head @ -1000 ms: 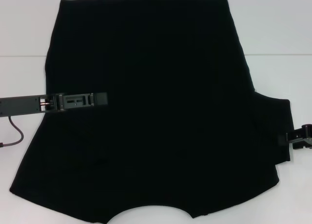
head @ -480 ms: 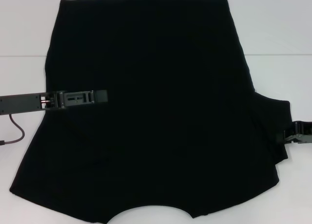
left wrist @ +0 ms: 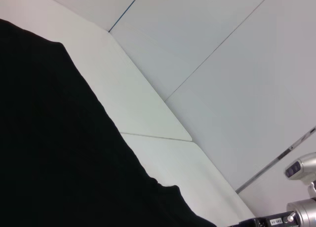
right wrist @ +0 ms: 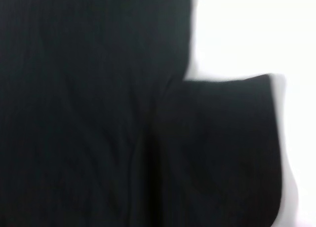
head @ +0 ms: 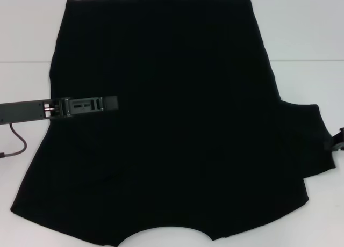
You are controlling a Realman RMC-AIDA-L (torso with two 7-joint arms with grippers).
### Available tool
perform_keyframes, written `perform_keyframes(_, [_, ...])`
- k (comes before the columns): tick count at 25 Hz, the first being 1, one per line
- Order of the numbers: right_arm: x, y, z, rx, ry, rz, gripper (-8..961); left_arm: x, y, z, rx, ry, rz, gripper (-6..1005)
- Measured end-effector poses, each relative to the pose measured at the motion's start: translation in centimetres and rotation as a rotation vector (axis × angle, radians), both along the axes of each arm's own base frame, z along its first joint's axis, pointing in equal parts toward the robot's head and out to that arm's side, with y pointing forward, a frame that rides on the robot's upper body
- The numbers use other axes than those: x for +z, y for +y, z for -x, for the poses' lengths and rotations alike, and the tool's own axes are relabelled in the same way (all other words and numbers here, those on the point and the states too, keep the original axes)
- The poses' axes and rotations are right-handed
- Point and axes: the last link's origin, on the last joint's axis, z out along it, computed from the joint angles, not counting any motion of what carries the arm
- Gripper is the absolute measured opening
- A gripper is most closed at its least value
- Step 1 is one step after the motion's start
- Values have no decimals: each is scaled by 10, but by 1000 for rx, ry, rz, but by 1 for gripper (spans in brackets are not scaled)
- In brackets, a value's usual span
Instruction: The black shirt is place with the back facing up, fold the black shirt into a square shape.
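Lying flat across the white surface point(head: 301, 32), the black shirt point(head: 177, 134) is looking soft, light and floppy, best pinched at its right sleeve edge where the right gripper point(head: 337, 142) is holding it, while the left gripper point(head: 110, 102) is hovering over its left side, and I cannot tell the left gripper's state.

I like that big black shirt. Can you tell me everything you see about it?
The black shirt is plain, soft-looking, matte fabric spread flat on the white table. Its curved neckline cutout faces the robot, and one short sleeve sticks out on the robot's right. The left end effector reaches over its left side.
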Motion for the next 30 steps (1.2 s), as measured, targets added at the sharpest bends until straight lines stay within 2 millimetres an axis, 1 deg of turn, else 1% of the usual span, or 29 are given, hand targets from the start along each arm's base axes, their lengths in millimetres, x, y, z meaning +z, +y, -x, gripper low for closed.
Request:
perform_keyframes(6, [16,4,-6,-12,3,-77,30,3,1,-2,0,-18,-12,717])
perform_keyframes(11, [31,9,-5,-8,1,-130,30,5,1,0,4,-22,-19,717])
perform_keyframes(14, [35,12,-2,-3,6,-148,31,5,0,0,5,-23,-20,717])
perform_keyframes(17, [30,15,7,21,33,-140,31,5,0,0,7,-23,-22,717])
perform_keyframes(23, [6,18,32,92,54,-39,32,6,2,-1,5,-26,-25,716])
perform_keyframes(27, [2,22,42,124,50,-11,32,8,3,-2,1,-37,-35,717])
perform_keyframes(30, [-5,27,51,168,16,15,33,7,3,-3,1,-42,-35,717])
